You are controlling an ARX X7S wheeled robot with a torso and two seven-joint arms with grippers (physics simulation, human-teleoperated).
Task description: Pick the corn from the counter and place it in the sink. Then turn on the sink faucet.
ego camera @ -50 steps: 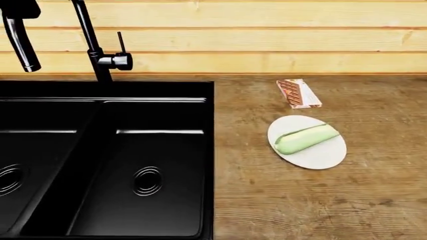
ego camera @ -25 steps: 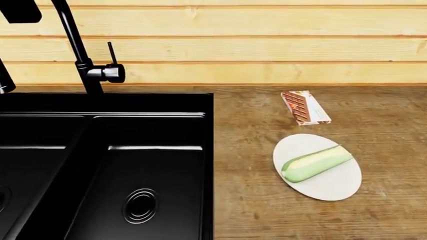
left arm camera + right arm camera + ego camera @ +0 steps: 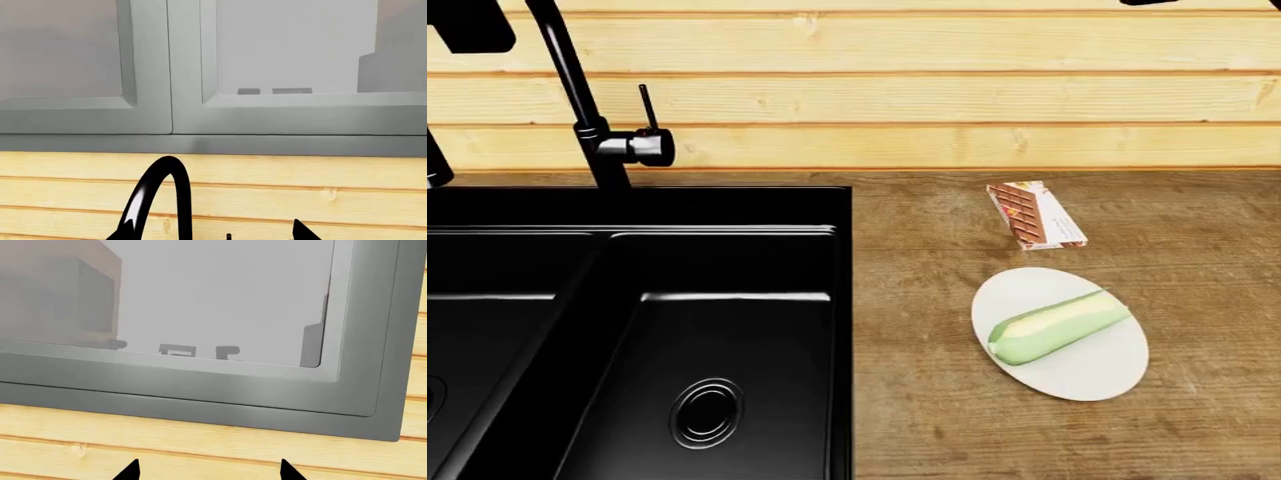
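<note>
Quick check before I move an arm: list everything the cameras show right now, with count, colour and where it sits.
corn: one, pale green with a yellow strip, lying on the plate.
plate: one, white, on the counter right of the sink.
chocolate bar: one, brown in a white wrapper, behind the plate, apart from it.
counter: one, brown wood grain.
sink: one, glossy black, two basins, nothing in them.
sink faucet: one, black gooseneck, behind the sink, lever upright.
wall: pale wood planks.
wall cabinets: grey, above the planks.
left gripper: black fingertips apart, raised facing the wall.
right gripper: black fingertips apart, also facing the wall.
</note>
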